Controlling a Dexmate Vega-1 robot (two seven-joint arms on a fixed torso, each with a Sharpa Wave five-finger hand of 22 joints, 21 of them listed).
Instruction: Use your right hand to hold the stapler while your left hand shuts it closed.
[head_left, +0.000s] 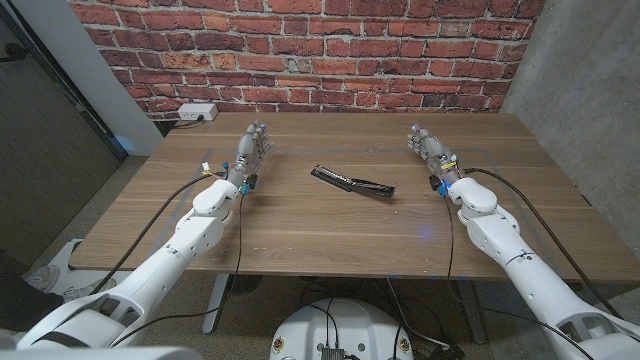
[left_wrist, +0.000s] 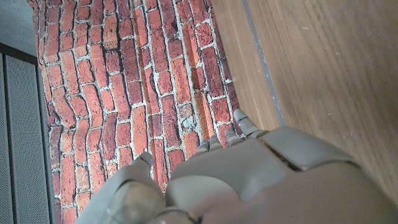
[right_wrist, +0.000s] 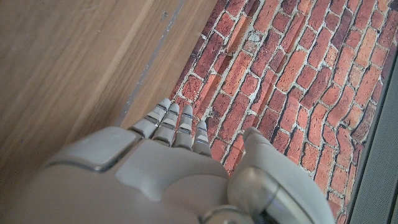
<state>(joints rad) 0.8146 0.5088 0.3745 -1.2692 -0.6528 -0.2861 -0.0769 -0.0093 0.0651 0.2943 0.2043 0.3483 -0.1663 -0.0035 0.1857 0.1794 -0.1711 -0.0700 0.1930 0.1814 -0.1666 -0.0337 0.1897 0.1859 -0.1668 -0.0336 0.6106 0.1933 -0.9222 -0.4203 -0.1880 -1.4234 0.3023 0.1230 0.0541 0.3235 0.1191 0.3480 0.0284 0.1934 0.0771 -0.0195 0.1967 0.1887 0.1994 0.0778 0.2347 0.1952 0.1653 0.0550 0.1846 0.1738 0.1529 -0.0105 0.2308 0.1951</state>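
Note:
A black stapler (head_left: 353, 183) lies swung open in a long flat line at the middle of the wooden table (head_left: 300, 230). My left hand (head_left: 252, 146) stands on its edge well to the stapler's left, fingers straight and holding nothing. My right hand (head_left: 427, 146) stands the same way to the stapler's right, also empty. Neither hand touches the stapler. In the left wrist view the fingers of my left hand (left_wrist: 236, 180) point at the brick wall, and in the right wrist view my right hand (right_wrist: 161, 168) does the same.
A brick wall (head_left: 300, 50) runs behind the table's far edge. A white power strip (head_left: 196, 113) sits at the back left corner. Black cables run along both forearms.

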